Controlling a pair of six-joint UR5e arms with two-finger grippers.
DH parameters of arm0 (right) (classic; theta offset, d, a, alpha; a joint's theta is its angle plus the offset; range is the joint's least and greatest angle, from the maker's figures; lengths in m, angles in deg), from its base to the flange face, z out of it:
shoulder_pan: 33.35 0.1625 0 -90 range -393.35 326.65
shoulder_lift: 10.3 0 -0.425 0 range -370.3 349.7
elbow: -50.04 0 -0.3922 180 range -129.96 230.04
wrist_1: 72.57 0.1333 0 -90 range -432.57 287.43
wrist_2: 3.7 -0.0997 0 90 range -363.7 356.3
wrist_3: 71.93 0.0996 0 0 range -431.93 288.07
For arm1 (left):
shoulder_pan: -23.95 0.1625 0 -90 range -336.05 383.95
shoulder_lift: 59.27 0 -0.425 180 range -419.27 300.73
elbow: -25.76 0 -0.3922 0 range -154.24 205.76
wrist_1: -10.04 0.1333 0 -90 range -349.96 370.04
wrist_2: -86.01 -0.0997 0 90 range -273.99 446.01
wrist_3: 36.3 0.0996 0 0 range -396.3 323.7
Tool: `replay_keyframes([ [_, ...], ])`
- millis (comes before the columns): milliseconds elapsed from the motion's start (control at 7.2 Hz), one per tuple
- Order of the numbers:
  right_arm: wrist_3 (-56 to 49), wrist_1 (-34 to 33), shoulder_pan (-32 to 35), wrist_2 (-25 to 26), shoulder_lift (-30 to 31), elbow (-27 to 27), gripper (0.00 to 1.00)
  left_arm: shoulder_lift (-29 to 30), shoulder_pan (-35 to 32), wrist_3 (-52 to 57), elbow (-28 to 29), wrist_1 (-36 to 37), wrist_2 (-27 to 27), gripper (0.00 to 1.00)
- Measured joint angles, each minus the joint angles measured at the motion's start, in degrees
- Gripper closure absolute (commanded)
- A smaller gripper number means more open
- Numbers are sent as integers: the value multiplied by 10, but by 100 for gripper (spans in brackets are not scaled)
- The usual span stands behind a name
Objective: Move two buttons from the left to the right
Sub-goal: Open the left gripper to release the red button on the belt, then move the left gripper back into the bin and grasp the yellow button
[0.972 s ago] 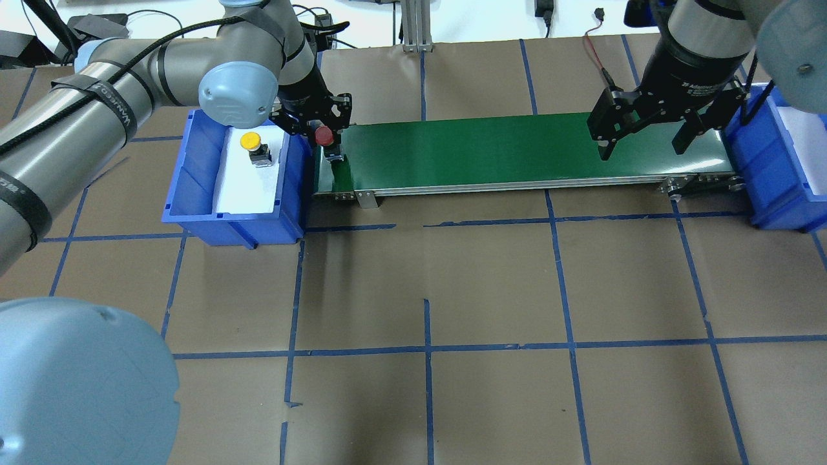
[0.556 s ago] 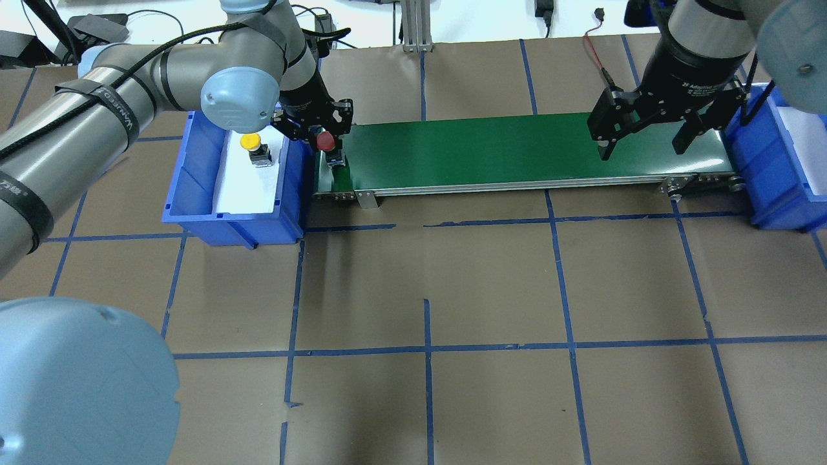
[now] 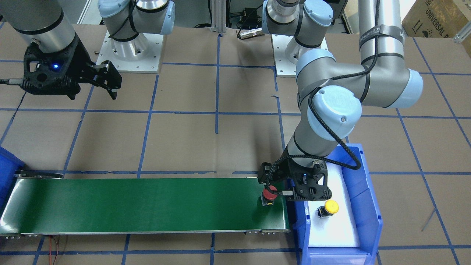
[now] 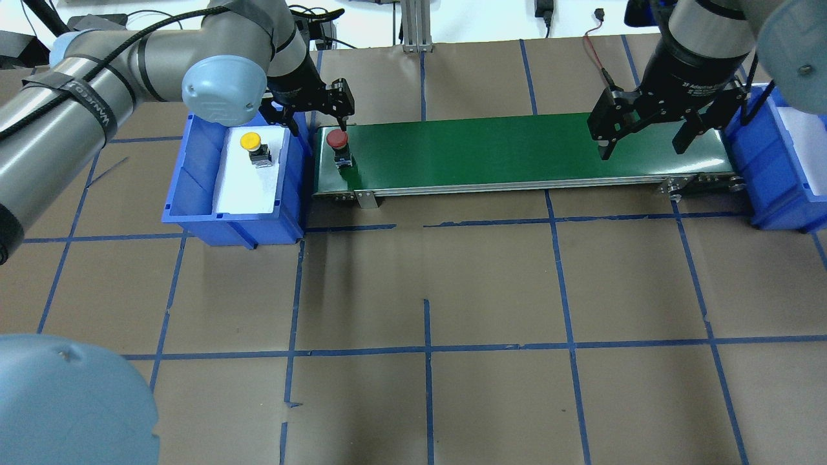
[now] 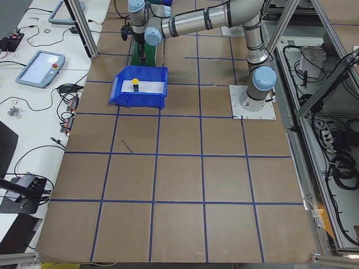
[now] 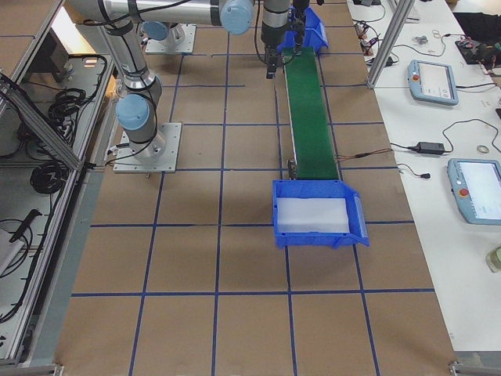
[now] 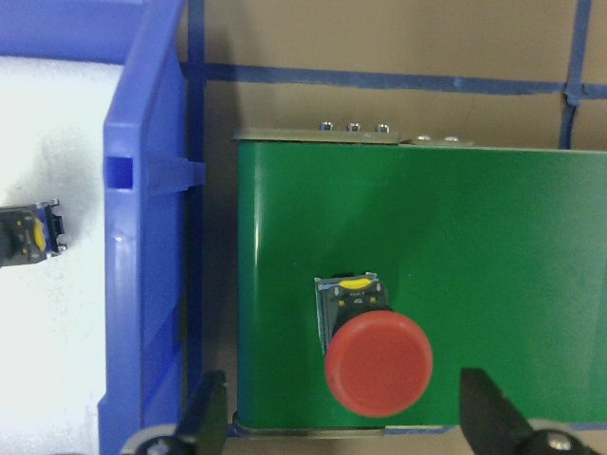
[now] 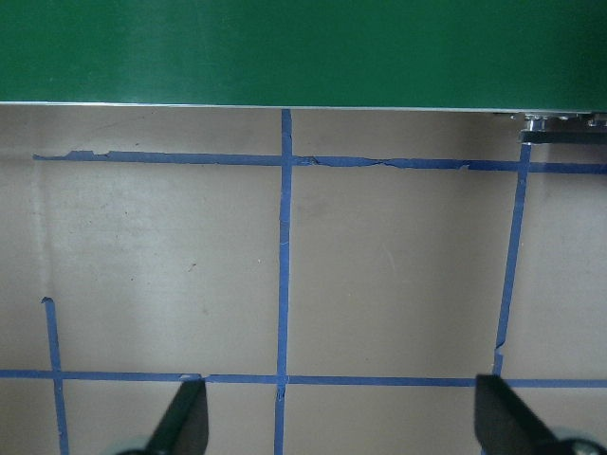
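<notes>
While weighing the risks, note the red-capped mushroom push button on its dark square base (image 4: 337,143), upright on the green conveyor belt (image 4: 484,152) close to its left end. See the left gripper (image 4: 316,121) just above it, jaws spread wide, holding nothing. Find the yellow-capped push button (image 4: 252,145) on the white liner of the left blue plastic bin (image 4: 194,168). See the right gripper (image 4: 643,147) over the bare table beside the belt, likewise wide and empty. Beware a finger clipping the red cap on any sideways swing toward the bin. Beware a top-heavy topple on a jerky belt start, or a mistimed grab downstream.
</notes>
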Motion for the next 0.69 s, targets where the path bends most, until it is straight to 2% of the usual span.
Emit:
replay_keyframes([
  [139, 0, 0, 0, 0, 0, 0, 0, -16, 20, 11, -2, -2, -19, 11],
  [417, -1, 0, 0, 0, 0, -1, 0, -27, 79, 42, -13, -1, -23, 12],
  [694, -1, -3, 0, 0, 0, -3, 0, -1, 107, 81, -41, 36, -17, 13],
])
